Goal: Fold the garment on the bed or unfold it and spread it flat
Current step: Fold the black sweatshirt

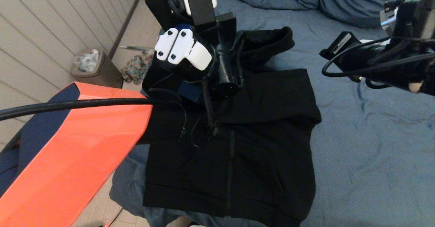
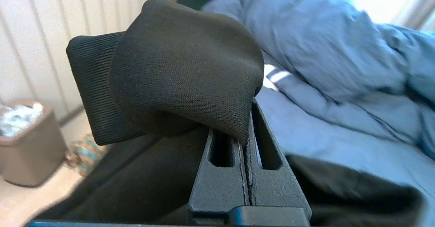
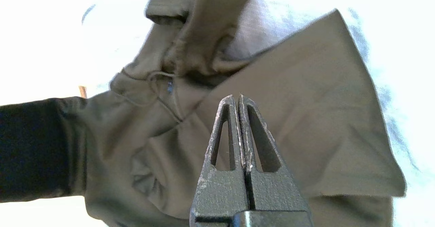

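**The garment: left sleeve lifted for folding**

The garment (image 1: 258, 135) lies front-up on the bed (image 1: 367, 145), zipper running along its length, hem nearest me, hood toward the pillows. My left gripper (image 2: 245, 142) pinches the sleeve cuff (image 2: 170, 67) and holds it raised above the chest, probably to lay it across. My right gripper (image 3: 239, 99), fingers pressed together and empty, hovers above the bed to the right.

A black zip-front hooded sweatshirt (image 1: 238, 145) lies front-up near the edge of a bed (image 1: 367, 152) covered in wrinkled slate-blue bedding, its right sleeve folded across the chest, hood bunched above, and one ribbed cuff (image 2: 98, 94) lifted.
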Controlling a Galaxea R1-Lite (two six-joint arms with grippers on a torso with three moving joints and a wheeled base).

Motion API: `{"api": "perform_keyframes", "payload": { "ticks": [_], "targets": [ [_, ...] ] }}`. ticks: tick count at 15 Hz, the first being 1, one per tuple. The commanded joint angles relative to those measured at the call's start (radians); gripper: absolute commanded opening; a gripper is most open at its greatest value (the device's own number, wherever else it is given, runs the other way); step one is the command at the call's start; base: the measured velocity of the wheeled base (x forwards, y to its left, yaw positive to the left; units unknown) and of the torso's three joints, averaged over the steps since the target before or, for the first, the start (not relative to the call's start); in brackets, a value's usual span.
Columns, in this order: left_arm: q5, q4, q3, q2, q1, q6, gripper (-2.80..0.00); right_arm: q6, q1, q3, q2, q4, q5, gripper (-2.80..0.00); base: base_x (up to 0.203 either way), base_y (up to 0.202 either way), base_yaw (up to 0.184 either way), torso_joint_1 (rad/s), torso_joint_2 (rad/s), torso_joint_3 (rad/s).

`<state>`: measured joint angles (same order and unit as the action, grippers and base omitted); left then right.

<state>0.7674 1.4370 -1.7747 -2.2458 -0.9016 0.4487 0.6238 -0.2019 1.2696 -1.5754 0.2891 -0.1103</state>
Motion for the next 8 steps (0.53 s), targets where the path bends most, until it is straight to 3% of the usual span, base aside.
{"api": "perform_keyframes", "payload": {
  "ticks": [1, 8],
  "targets": [
    [0.006, 0.007, 0.001, -0.027, -0.029, 0.010, -2.80, 0.004, 0.014, -0.003, 0.021, 0.001, -0.001, -2.80, 0.000, 0.000, 0.000, 0.000, 0.00, 0.000],
    [0.036, 0.021, -0.016, -0.088, -0.101, 0.117, -2.80, 0.004, 0.085, -0.038, 0.037, 0.005, 0.024, -2.80, 0.000, 0.000, 0.000, 0.000, 0.00, 0.000]
  ]
}}
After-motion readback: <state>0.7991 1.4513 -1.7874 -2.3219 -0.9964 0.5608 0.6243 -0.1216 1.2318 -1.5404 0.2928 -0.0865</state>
